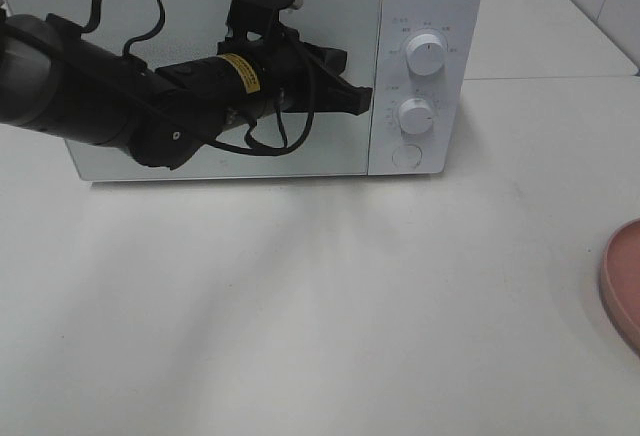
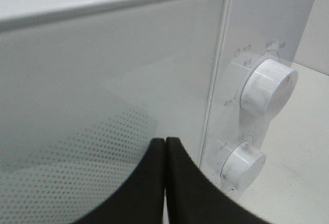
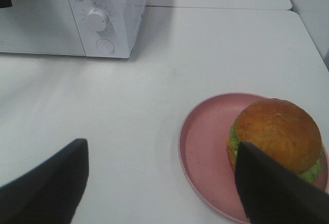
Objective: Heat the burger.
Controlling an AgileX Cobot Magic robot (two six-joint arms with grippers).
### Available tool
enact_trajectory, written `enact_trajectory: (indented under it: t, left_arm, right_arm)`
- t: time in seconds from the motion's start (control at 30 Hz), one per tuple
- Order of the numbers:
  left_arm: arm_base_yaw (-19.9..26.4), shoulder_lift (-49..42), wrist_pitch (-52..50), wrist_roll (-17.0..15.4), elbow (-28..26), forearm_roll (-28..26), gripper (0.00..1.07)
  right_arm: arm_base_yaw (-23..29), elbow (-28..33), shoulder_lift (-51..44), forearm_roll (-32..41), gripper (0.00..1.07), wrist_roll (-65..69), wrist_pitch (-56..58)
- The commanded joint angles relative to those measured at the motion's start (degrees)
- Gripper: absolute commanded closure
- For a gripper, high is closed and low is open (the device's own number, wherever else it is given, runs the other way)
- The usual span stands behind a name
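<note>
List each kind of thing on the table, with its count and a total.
Microwave: 1
Plate: 1
Burger: 1
Total: 3

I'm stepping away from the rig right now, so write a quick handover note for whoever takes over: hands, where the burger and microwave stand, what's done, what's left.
Left hand: shut, holding nothing, at the front of the microwave door, near its edge by the control panel.
Right hand: open, empty, hovering above the table beside the pink plate.
Burger: sitting on the pink plate, off to the right of the microwave, not gripped.
Done: nothing to show yet; the microwave door is closed and the burger is not inside.
Left: open the door, put the burger in, close the door, set the dials.
</note>
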Motion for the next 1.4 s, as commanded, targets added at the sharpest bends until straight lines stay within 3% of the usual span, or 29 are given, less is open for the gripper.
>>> enact_trajectory:
  t: [0.03, 0.17, 0.2, 0.23, 0.27, 0.3, 0.33, 0.37, 0.4, 0.6, 0.77, 1.07, 1.27, 1.33, 1.4]
  left_arm:
    - [-0.2, -2.1, 4.2, -0.1, -1.5, -6.1, 1.07]
    - [-2.5, -5.3, 16.3, -0.1, -1.5, -6.1, 1.07]
    - [-3.0, -6.1, 19.3, -0.1, -1.5, -6.1, 1.04]
    - [-4.2, -7.7, 26.3, -0.1, -1.5, -6.0, 0.88]
    - [-4.2, -7.7, 26.3, -0.1, -1.5, -6.0, 0.88]
    - [-5.4, -9.5, 34.3, -0.1, -1.5, -6.0, 0.57]
    - [-5.4, -9.5, 34.3, -0.1, -1.5, -6.0, 0.57]
    - [-6.0, -10.2, 37.3, -0.1, -1.5, -6.0, 0.42]
    - [-6.9, -11.2, 44.9, -0.2, -1.5, -6.4, 0.08]
    - [-8.2, -13.1, 60.7, -0.3, -1.5, -7.2, 0.08]
    - [-8.2, -15.2, 80.6, -0.3, -1.5, -9.8, 0.08]
    - [-5.8, -19.5, 92.3, -2.7, -1.5, -8.8, 0.08]
    - [1.6, -26.2, 97.7, -3.0, -1.4, -8.5, 0.08]
    - [9.9, -33.1, 98.8, -2.5, 1.4, -8.3, 0.08]
    - [12.3, -35.2, 98.6, -2.4, 2.9, -8.3, 0.08]
  right_arm:
    - [-0.2, 0.1, -1.5, 0.3, 0.32, -0.6, -0.5]
    - [-0.2, 0.1, -1.5, 0.3, 0.32, -0.6, -0.5]
    - [-0.2, 0.1, -1.5, 0.3, 0.32, -0.6, -0.5]
    - [-0.2, 0.1, -1.5, 0.3, 0.32, -0.6, -0.5]
    - [-0.2, 0.1, -1.5, 0.3, 0.32, -0.6, -0.5]
    - [-0.2, 0.1, -1.5, 0.3, 0.32, -0.6, -0.5]
    - [-0.2, 0.1, -1.5, 0.3, 0.32, -0.6, -0.5]
    - [-0.2, 0.1, -1.5, 0.3, 0.32, -0.6, -0.5]
    - [-0.2, 0.1, -1.5, 0.3, 0.32, -0.6, -0.5]
    - [-0.2, 0.1, -1.5, 0.3, 0.32, -0.6, -0.5]
    - [-0.2, 0.1, -1.5, 0.3, 0.32, -0.6, -0.5]
    - [-0.2, 0.1, -1.5, 0.3, 0.32, -0.6, -0.5]
    - [-0.2, 0.1, -1.5, 0.3, 0.32, -0.6, -0.5]
    - [-0.2, 0.1, -1.5, 0.3, 0.32, -0.6, -0.5]
    - [-0.2, 0.1, -1.5, 0.3, 0.32, -0.6, -0.5]
